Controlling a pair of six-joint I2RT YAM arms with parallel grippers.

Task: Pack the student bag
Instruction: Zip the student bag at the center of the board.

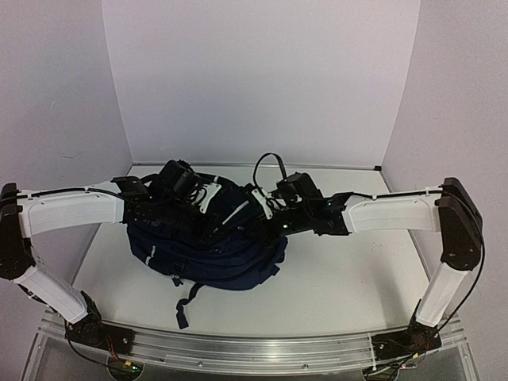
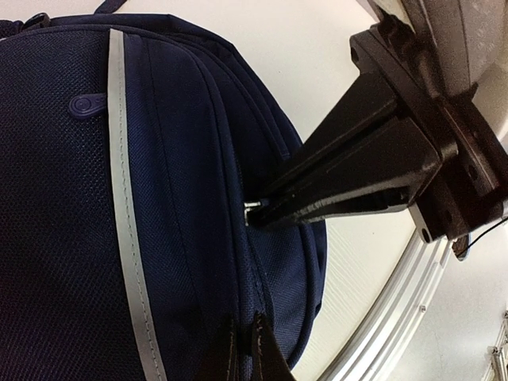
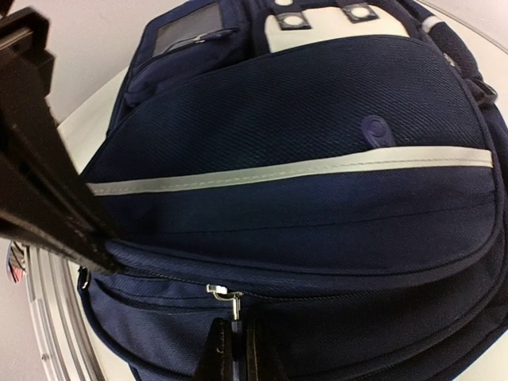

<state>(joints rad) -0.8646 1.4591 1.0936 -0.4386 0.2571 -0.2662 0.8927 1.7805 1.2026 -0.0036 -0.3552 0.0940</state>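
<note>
The student bag (image 1: 214, 250), navy with a pale stripe, lies on its side in the middle of the white table. My left gripper (image 1: 213, 216) comes in from the left. In the left wrist view it (image 2: 242, 329) is shut on a fold of the bag's fabric (image 2: 175, 238) beside a zipper seam. My right gripper (image 1: 255, 216) comes in from the right. In the right wrist view it (image 3: 236, 327) is shut on the small metal zipper pull (image 3: 226, 294) of the bag (image 3: 302, 159). The two grippers meet close together on top of the bag.
One dark strap (image 1: 186, 305) trails from the bag toward the near edge. An aluminium rail (image 1: 238, 349) with both arm bases runs along the front. White walls close off the back and sides. A black cable (image 1: 270, 163) loops above the right wrist.
</note>
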